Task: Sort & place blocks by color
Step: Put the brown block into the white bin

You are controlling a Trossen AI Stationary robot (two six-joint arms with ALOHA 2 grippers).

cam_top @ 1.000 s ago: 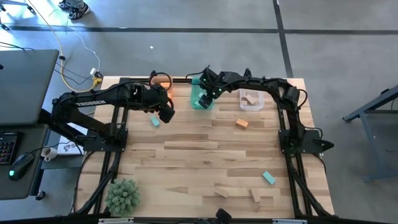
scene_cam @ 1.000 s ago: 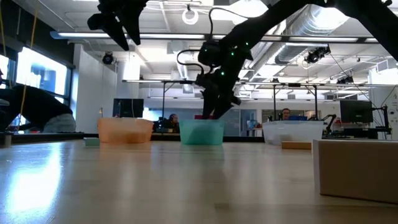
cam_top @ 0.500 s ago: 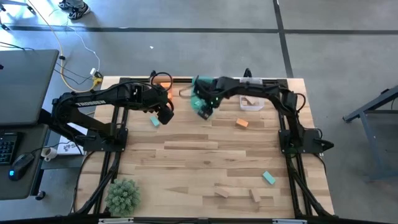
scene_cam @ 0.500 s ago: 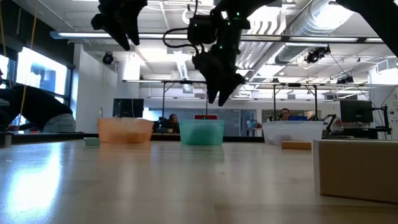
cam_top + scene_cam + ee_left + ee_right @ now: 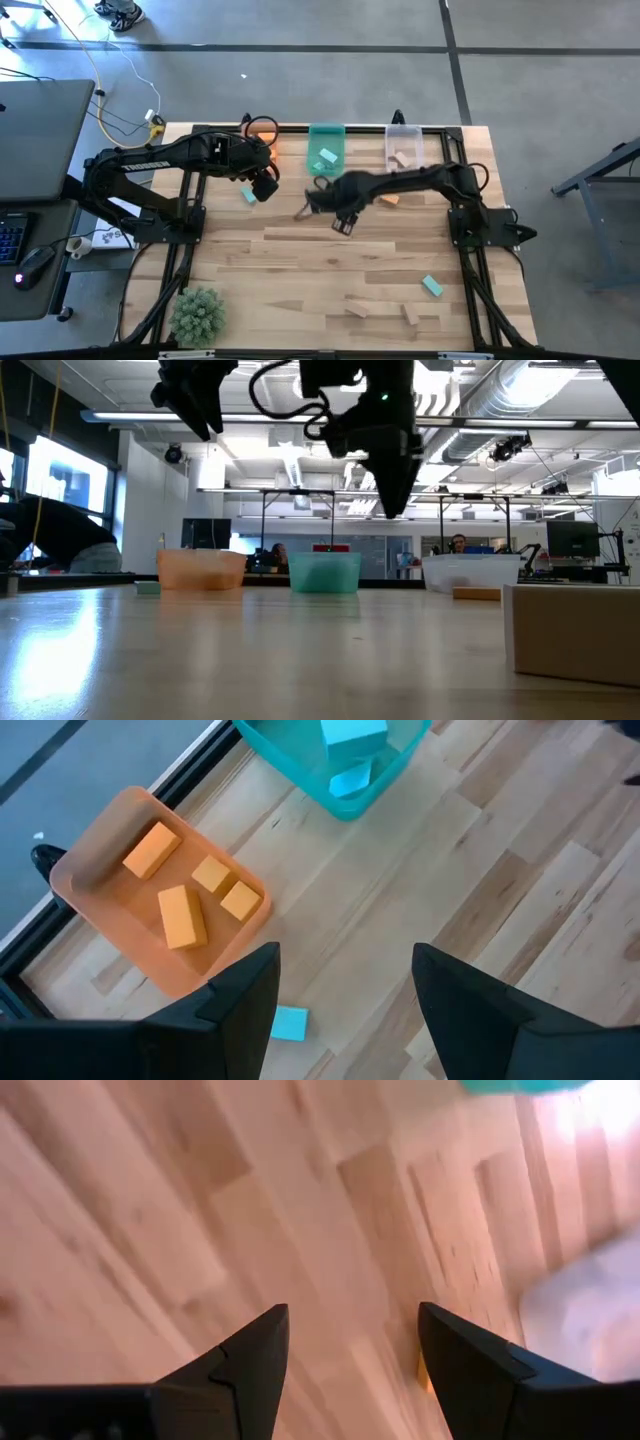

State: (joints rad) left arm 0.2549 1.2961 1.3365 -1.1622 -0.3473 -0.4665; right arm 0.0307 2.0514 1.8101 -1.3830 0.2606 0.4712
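My right gripper (image 5: 344,221) hangs open and holds nothing over bare wood near the table's middle, its fingers (image 5: 262,1342) pointing steeply down. My left gripper (image 5: 345,960) stands open and high at the far left, above a teal block (image 5: 290,1023) that lies flat on the table. The orange bin (image 5: 120,850) holds several orange blocks. In the green bin (image 5: 325,150) lie teal blocks, and in the clear bin (image 5: 402,148) tan ones. An orange block (image 5: 390,200) lies right of my right gripper. A teal block (image 5: 432,286) and two tan blocks (image 5: 357,309) lie near the front edge.
The three bins stand in a row along the far edge. A green plant (image 5: 197,313) sits at the near left corner. A tan block (image 5: 575,630) looms close to the low camera at the right. Bare wood lies between the bins and the near blocks.
My right gripper has left the green bin and swung toward the table's near edge, out over the table's middle. It rose a little and turned as it went, and stayed open. The left arm has kept its place.
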